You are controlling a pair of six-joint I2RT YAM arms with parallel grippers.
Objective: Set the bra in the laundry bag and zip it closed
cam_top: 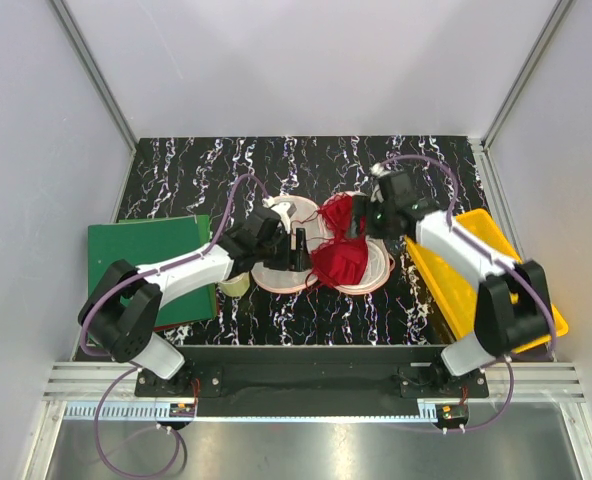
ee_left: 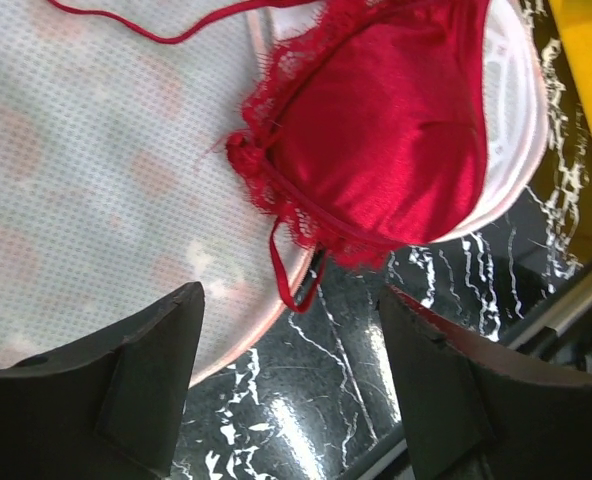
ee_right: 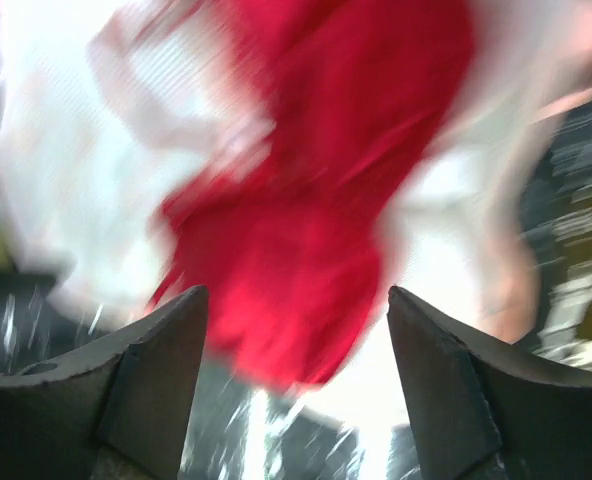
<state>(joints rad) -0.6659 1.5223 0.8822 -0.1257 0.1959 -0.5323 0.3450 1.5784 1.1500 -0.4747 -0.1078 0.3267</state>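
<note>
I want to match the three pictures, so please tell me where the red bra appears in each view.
Top view: the bra lies at the centre, over the open laundry bag.
Left wrist view: the bra is at the upper right.
Right wrist view: the bra fills the centre, blurred.
Shared landmark: the white mesh of the laundry bag under the bra.

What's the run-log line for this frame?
state: red lacy bra lying on spread-open peach-pink mesh-lined laundry bag; left gripper: open, empty; right gripper: open
</note>
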